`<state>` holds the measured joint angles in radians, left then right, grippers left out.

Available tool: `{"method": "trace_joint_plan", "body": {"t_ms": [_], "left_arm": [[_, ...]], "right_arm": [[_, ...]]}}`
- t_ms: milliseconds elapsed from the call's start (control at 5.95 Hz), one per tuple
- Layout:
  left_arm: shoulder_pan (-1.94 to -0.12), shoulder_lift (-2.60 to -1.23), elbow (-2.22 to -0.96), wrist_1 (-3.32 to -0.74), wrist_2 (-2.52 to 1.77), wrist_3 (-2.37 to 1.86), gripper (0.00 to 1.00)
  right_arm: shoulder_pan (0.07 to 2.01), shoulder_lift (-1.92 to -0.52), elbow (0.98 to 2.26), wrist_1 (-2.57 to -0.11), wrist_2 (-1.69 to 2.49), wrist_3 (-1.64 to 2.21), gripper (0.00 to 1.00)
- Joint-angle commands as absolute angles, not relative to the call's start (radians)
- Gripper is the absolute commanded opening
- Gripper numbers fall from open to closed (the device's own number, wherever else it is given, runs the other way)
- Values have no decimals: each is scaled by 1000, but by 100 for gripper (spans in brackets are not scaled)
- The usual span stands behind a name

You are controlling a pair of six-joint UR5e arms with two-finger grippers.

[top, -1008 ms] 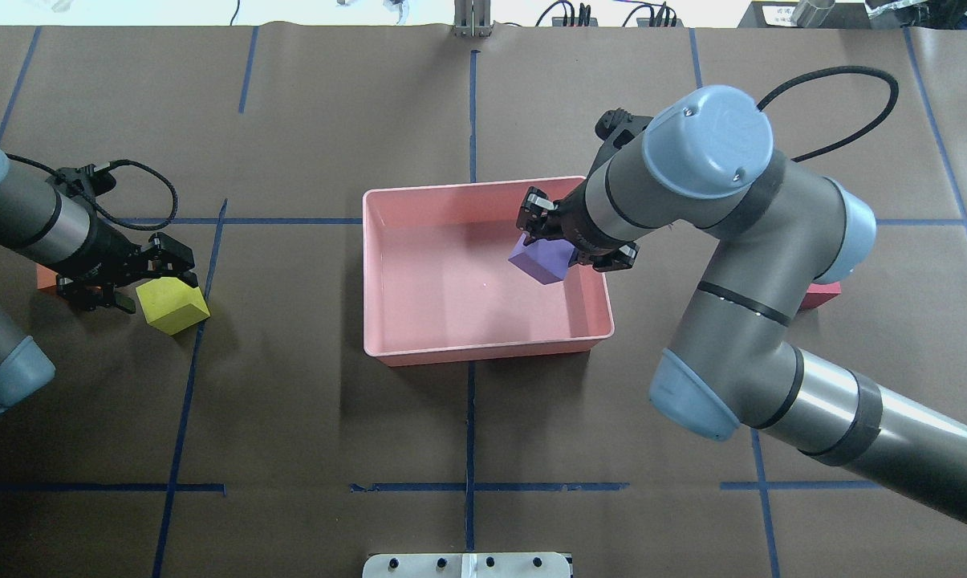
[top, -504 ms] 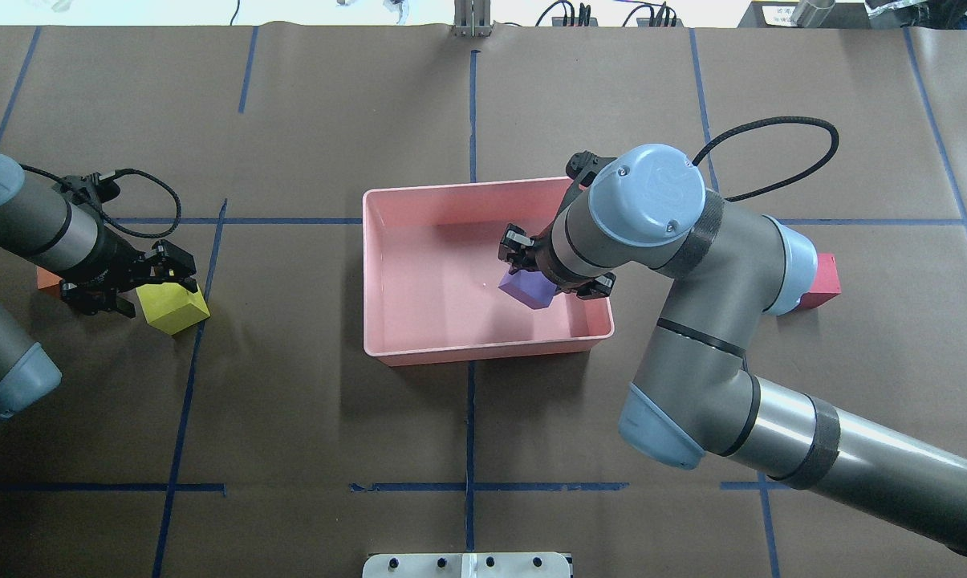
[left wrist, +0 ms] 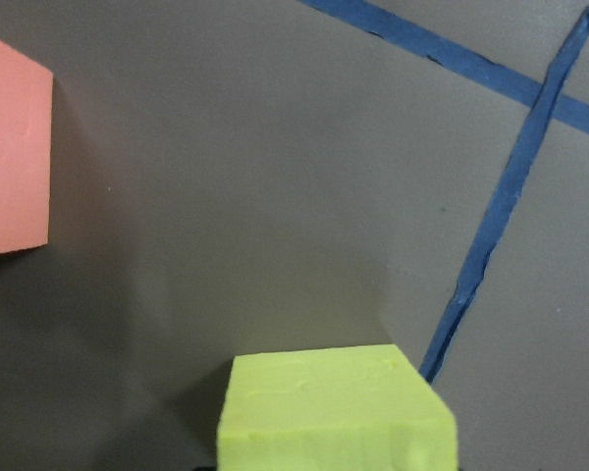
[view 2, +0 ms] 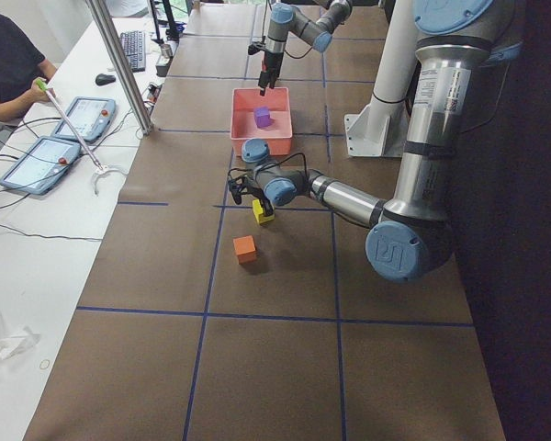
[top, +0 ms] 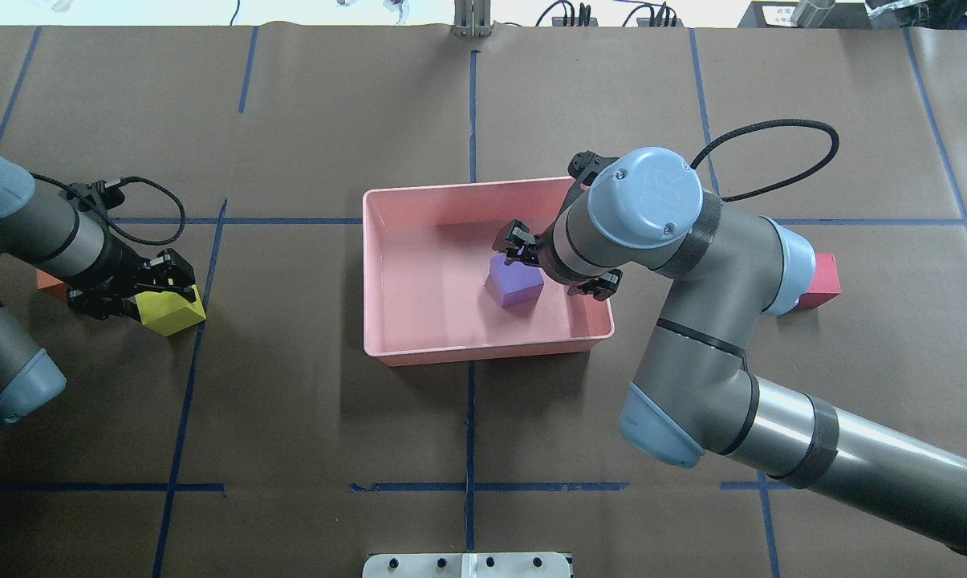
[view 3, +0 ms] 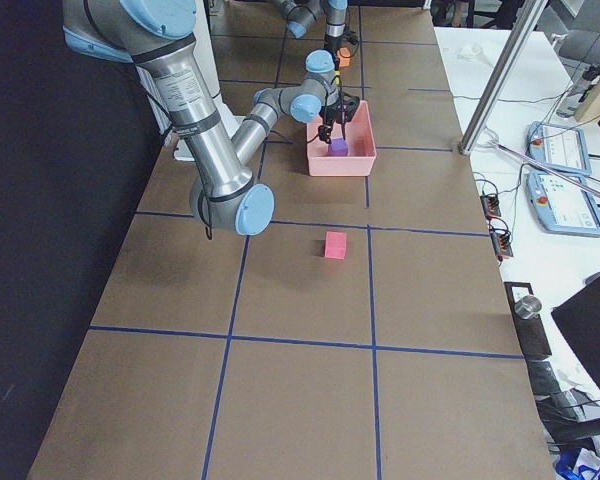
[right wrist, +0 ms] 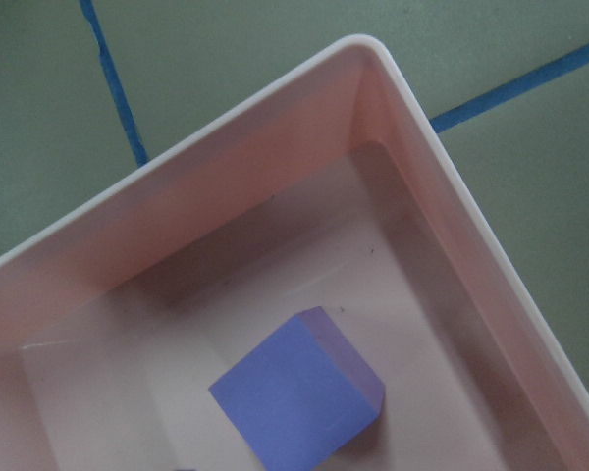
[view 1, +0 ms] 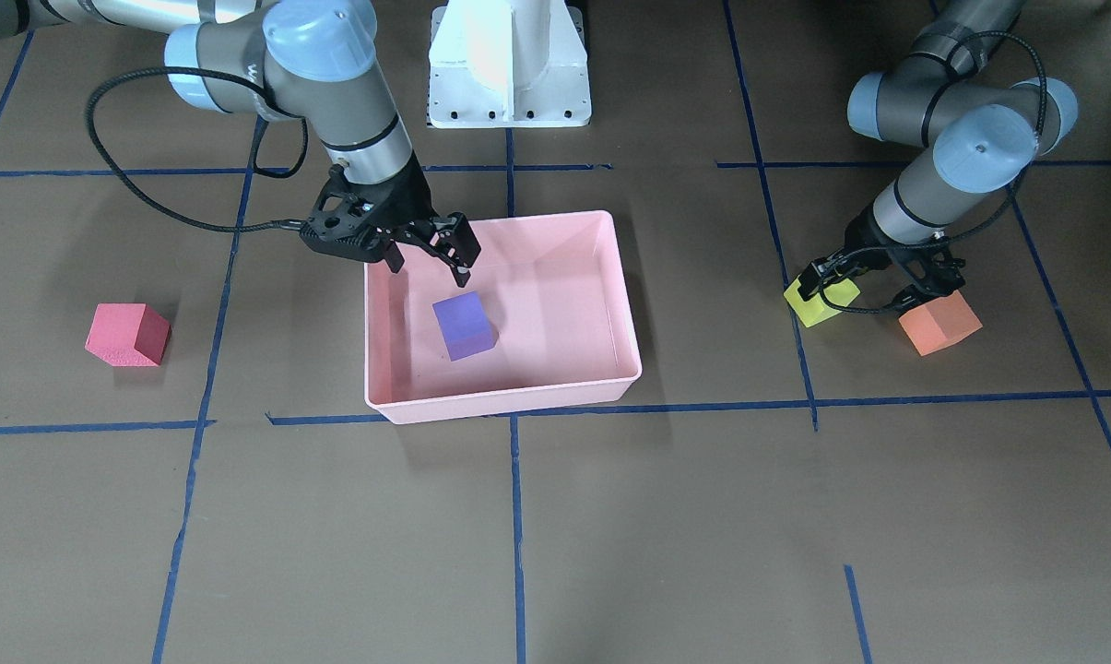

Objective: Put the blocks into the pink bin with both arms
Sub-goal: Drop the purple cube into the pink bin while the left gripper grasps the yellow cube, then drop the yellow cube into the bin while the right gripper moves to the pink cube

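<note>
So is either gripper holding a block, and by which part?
Nothing is held. The right gripper is open above the purple block in the pink bin; the left gripper is closing on the yellow-green block.

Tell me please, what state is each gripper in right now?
Left gripper: closing, at the yellow-green block.
Right gripper: open, above the purple block.

Brown paper-covered table [top: 290, 120] with blue tape grid [top: 470, 417]; white side desk [view 2: 46, 276] alongside.
</note>
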<state>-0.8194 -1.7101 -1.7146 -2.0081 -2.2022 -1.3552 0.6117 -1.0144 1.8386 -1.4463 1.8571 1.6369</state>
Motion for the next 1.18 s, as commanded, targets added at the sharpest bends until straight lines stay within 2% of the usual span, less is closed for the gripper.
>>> {"method": "trace_joint_plan", "body": {"t_ms": [0,336,672,1008], "left_arm": [[-831,-1738,-1852,-2006,-2210,-1371,5],[-825,-2010,-1859,-1991,-2212,-1680,5],[-731,-2135,-1800,-1991,-2185,-1726,7],[-619,-2164,-1734,-2000,-2030,-1724,23]], "right_arm": [[757,-1115,1928,-1496,1955,1614,100],[852,-1221,1930,-1490,1983,1366,100],[902,-1320,1925,-1486,2000,1180,100],[913,-1406,1925,-1486,1997,1045,100]]}}
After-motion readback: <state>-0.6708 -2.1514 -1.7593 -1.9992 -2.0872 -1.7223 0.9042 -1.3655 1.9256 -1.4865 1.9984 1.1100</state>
